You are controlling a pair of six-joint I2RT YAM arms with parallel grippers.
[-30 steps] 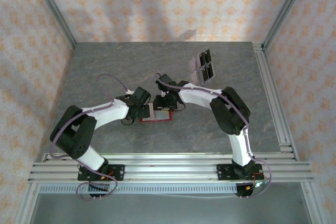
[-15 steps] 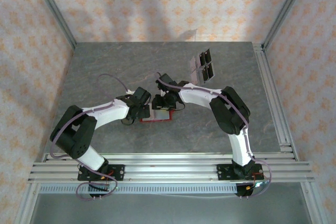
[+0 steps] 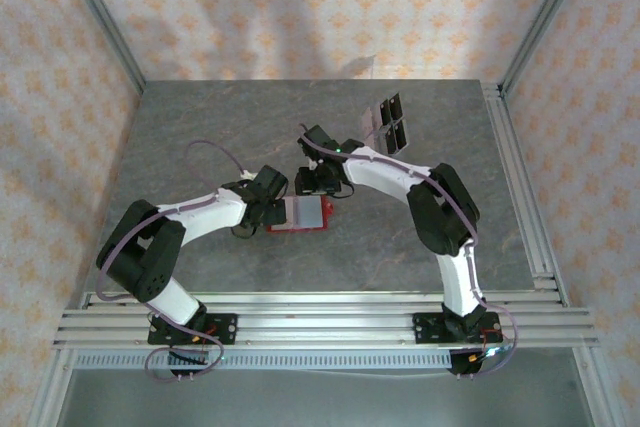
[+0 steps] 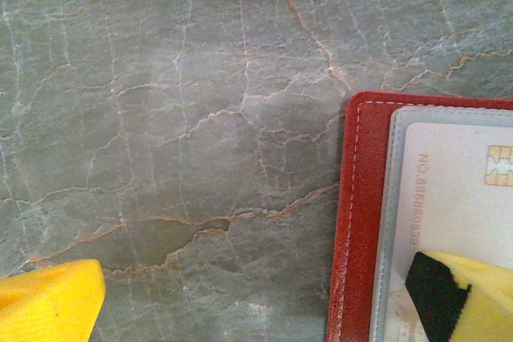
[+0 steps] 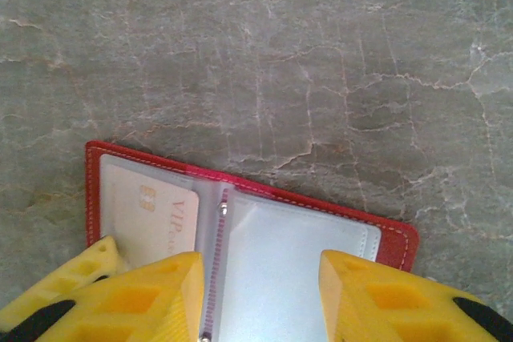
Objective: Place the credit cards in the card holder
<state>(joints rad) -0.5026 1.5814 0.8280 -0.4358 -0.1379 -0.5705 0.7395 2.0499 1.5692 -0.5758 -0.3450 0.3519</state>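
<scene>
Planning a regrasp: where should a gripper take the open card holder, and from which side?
The card holder lies open and flat on the table, so a pinch from above finds nothing. Probably take the red border of its empty-pocket half, coming in low from that side; the left gripper has a finger over the card.

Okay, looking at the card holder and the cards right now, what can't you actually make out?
- Top external: the card holder is too small to count cards; the left end effector covers its left end.
- Left wrist: the card is cut off by the right edge, its lower part under a yellow finger.
- Right wrist: fingers hide the holder's near edge; the frosted pocket may or may not hold a card.
</scene>
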